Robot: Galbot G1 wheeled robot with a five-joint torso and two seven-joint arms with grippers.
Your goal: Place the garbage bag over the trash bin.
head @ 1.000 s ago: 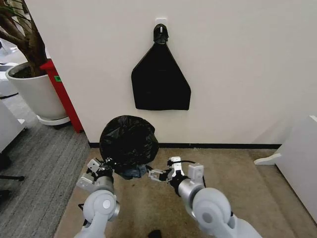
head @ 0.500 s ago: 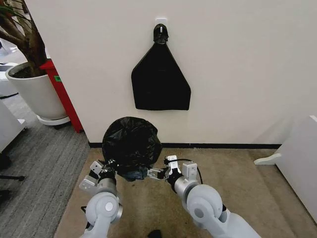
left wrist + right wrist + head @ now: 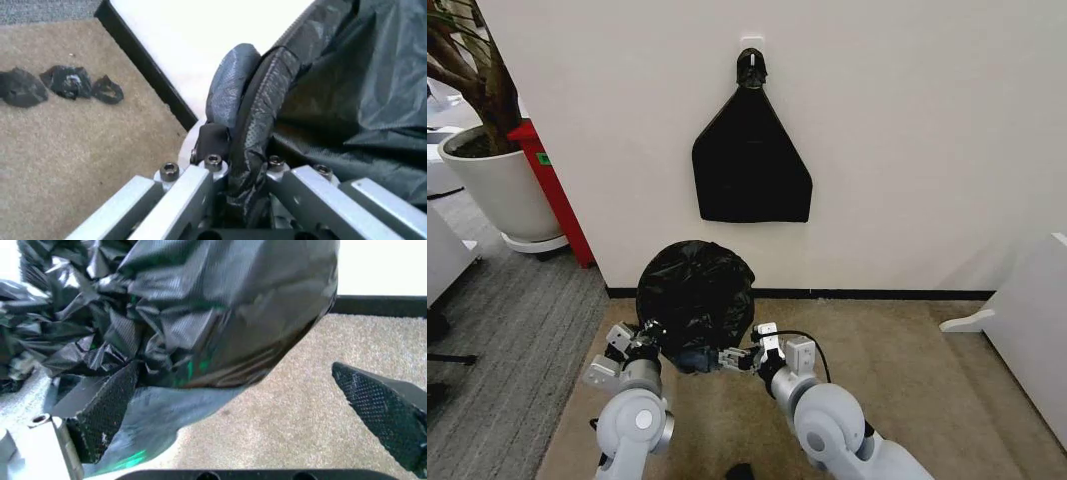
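The garbage bag (image 3: 695,298) is a glossy, crinkled black liner, open at the top, on the tan carpet, close to the wall. It hides the trash bin beneath it. My left gripper (image 3: 643,341) is at the bag's lower left edge, and the left wrist view shows it (image 3: 247,125) shut on a fold of the bag (image 3: 347,100). At the bag's lower right edge is my right gripper (image 3: 733,357). In the right wrist view it (image 3: 237,405) is open, its textured fingers (image 3: 103,412) spread wide, one against the bag's (image 3: 220,315) underside.
A flat black triangular sheet (image 3: 752,165) hangs from a wall hook above. A large white plant pot (image 3: 502,185) and a red panel (image 3: 552,190) stand at the left, and white furniture (image 3: 1027,320) at the right. Black scraps (image 3: 63,82) lie on the carpet by the baseboard.
My right gripper has moved left, in under the bag's right edge. The bag has shifted slightly lower and to the right. My left gripper keeps its hold.
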